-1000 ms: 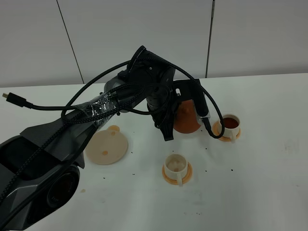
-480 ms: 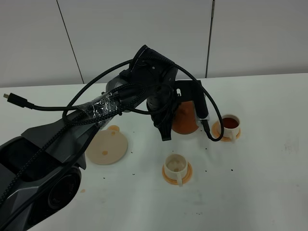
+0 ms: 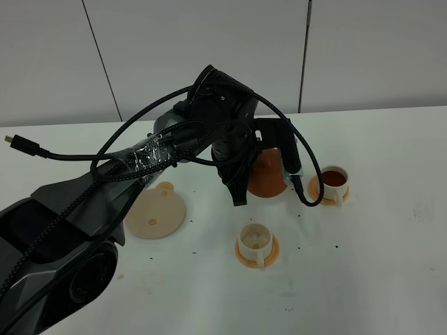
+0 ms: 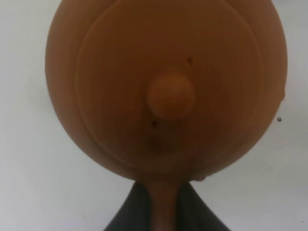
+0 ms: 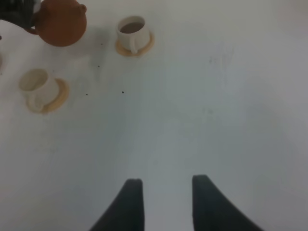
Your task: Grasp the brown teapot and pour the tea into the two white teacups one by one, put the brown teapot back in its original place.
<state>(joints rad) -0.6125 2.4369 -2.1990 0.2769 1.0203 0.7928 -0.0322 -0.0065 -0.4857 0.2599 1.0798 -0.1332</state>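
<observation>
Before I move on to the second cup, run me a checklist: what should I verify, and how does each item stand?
1. Grip: left gripper is shut on the brown teapot: ok.
2. Lid is seated on the pot: ok.
3. Far teacup holds dark tea: ok.
4. Near teacup shows no tea and has nothing above it: ok, ready to fill.
5. Cream saucer is bare for the pot's return: ok.
6. Tea left in the pot: cannot tell.
</observation>
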